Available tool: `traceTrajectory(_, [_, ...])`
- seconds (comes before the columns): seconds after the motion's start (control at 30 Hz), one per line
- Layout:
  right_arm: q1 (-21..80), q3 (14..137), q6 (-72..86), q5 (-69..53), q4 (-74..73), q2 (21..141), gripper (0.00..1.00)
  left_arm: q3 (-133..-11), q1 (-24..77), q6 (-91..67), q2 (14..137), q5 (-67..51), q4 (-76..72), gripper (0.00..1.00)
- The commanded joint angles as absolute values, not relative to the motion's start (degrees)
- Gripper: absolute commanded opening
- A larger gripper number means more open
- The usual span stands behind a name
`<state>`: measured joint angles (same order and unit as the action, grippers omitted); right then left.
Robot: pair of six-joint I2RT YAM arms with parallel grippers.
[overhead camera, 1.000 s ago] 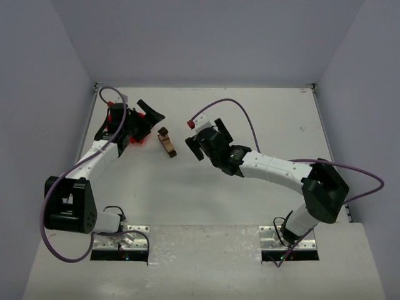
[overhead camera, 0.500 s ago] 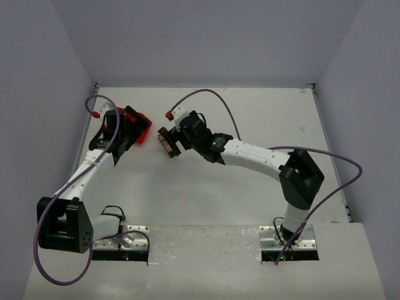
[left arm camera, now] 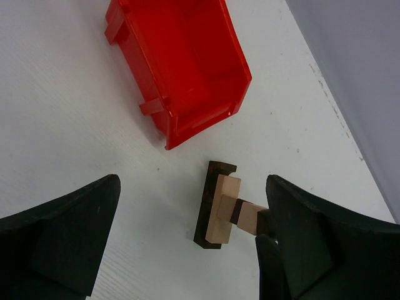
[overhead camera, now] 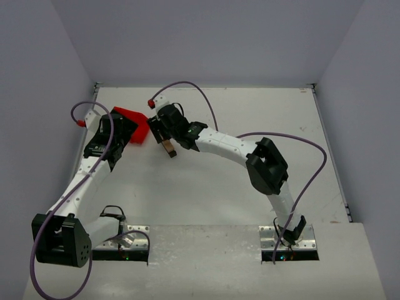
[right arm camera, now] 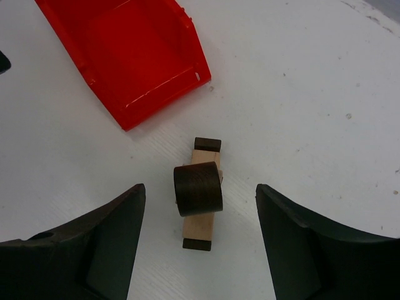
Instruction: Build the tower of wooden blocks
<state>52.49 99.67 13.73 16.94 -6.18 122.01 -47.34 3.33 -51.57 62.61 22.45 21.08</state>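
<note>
The wood block tower (overhead camera: 169, 149) stands on the white table just right of the red bin. It has a dark base (left arm camera: 208, 206), a light plank (right arm camera: 201, 228) and a slim column of light and dark blocks (left arm camera: 240, 214), capped by a dark block (right arm camera: 197, 187). My right gripper (right arm camera: 200, 187) reaches in to the tower at a slant, open, one finger on each side, clear of the blocks. In the top view the right gripper (overhead camera: 164, 132) covers the tower's upper part. My left gripper (left arm camera: 192, 182) is open and holds nothing; the left gripper (overhead camera: 120, 134) sits left of the bin, and its right finger (left arm camera: 325, 244) hides the tower's top.
An empty red plastic bin (overhead camera: 133, 121) lies tilted between the two grippers, its open side up (left arm camera: 181, 56). The right arm (overhead camera: 237, 147) stretches across the table's middle. Grey walls close in the table at the left, back and right.
The right arm has swung left and come over the tower, its jaws narrowing a little. The left gripper has drawn back to the left, off the red bin, which now shows.
</note>
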Motion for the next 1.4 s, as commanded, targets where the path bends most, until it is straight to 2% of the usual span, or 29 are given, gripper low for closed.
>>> traceTrajectory(0.0, [52.3, 105.2, 13.4, 18.1, -7.2, 124.2, 0.70, -46.9, 3.1, -52.1, 61.5, 24.3, 20.4, 1.00])
traceTrajectory(0.2, [52.4, 105.9, 12.7, 18.8, -6.9, 125.0, 0.57, -46.7, 3.1, -51.9, 61.5, 24.1, 19.9, 1.00])
traceTrajectory(0.6, [52.4, 106.0, 12.9, 18.9, -6.8, 125.4, 0.45, -46.5, 3.1, -51.9, 61.4, 23.7, 19.5, 1.00])
traceTrajectory(0.9, [52.4, 106.9, 12.8, 18.9, -7.5, 126.0, 0.44, -46.4, 3.1, -51.9, 61.3, 23.6, 19.1, 1.00])
traceTrajectory(1.1, [52.4, 106.8, 13.4, 18.5, -7.8, 126.1, 0.37, -46.2, 3.1, -51.8, 61.3, 23.5, 18.8, 1.00])
traceTrajectory(1.37, [52.4, 106.4, 14.7, 18.1, -7.5, 125.8, 0.34, -46.1, 3.1, -51.8, 61.2, 23.2, 18.8, 1.00])
